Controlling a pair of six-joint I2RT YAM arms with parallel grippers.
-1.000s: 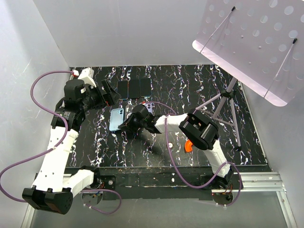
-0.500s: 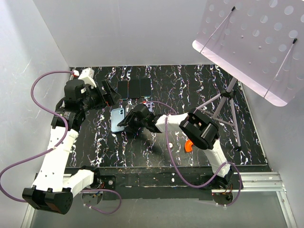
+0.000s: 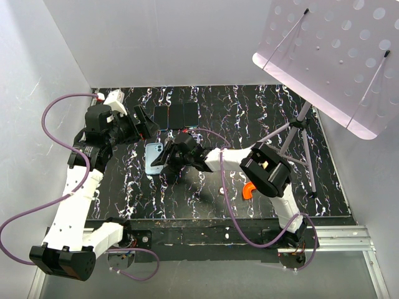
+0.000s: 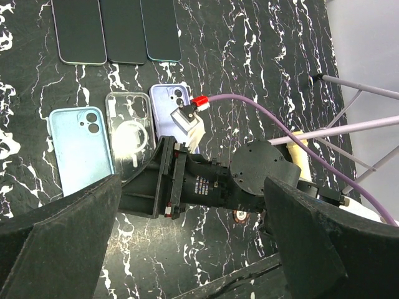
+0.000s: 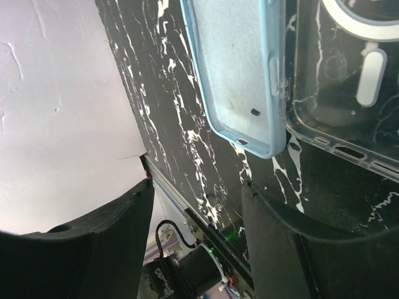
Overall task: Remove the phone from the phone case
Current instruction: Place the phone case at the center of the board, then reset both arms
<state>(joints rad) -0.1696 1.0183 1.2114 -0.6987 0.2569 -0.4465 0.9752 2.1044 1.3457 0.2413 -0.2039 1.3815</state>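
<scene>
Three dark phones [image 4: 123,31] lie bare, screens up, in a row at the back of the table [image 3: 176,116]. In front of them lie a light blue phone case [image 4: 81,149], a clear case [image 4: 129,134] and a purple case [image 4: 163,109]. The blue case [image 5: 240,68] is empty, with its grey lining showing. My right gripper [image 5: 199,237] stands open just beyond that case's near end [image 3: 154,157], with only table between its fingers [image 5: 312,243]. My left gripper [image 4: 193,249] is open and hovers above the cases, looking down on the right gripper's body [image 4: 199,184].
A tripod [image 3: 299,134] carrying a perforated pink board [image 3: 336,56] stands at the right. An orange piece [image 3: 248,190] lies by the right arm. A purple cable [image 4: 262,112] crosses above the purple case. White walls close in the left and back sides.
My right gripper has gone from shut to open and shifted slightly toward the back. The blue case lies flat, free of the fingers. The left arm has stayed still.
</scene>
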